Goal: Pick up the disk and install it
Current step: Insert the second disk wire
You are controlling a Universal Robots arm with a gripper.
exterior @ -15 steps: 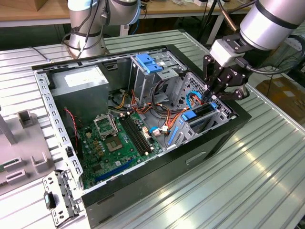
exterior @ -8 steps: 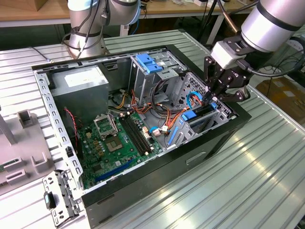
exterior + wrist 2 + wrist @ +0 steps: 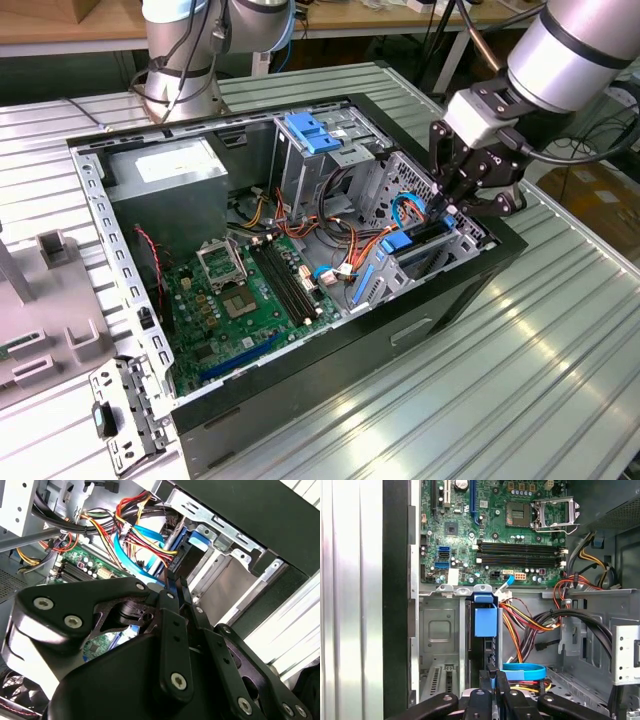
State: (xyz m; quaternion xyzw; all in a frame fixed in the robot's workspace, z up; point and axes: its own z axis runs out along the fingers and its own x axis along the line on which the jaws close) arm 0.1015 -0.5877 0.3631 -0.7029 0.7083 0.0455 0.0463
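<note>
Tool (image 3: 493,676) on disk (image 3: 485,630) inside drive bay (image 3: 440,630)

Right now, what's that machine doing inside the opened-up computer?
A robot arm's black gripper is down at the drive bay of the open black desktop computer case, its fingers closed on the blue-railed disk. The disk stands edge-on in the grey metal bay, beside the green motherboard.

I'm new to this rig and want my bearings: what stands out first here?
An open computer case lies on its side on the ribbed metal table, its green motherboard exposed. The robot's hand reaches into the drive cage at the exterior view's right, its fingers closed on the disk, which stands edgewise in its slot.
</note>
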